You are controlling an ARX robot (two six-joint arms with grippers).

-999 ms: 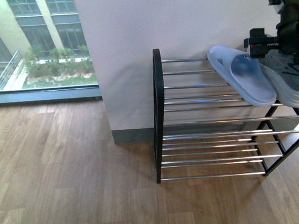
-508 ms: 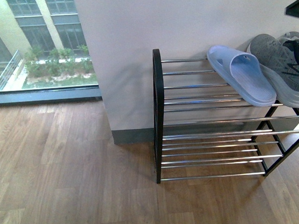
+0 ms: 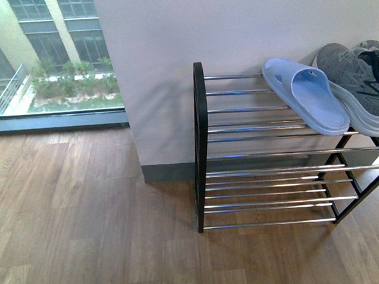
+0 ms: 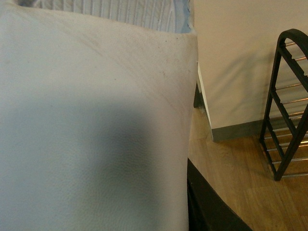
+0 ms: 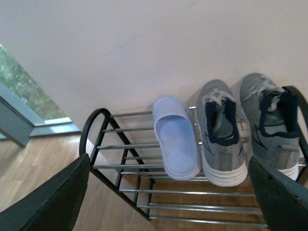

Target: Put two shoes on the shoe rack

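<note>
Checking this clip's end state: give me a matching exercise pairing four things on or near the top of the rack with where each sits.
Things:
1. pale blue sandal
2. middle sneaker
3. end sneaker
4. right pincer

Places:
A. beside the rack's rounded black end
B. between the sandal and the other sneaker
C. above the rack, open, holding nothing
D. next to the bare stretch of top bars

Pairs: 1-D, 2-B, 3-A, 4-C

Daylit and even, brightest through the window (image 3: 43, 61) at far left. Soft shadow on the wall (image 3: 234, 23) beside the shoe rack (image 3: 203, 147) — glints along its chrome bars. Left wrist view half-shadowed, mildly soft.
</note>
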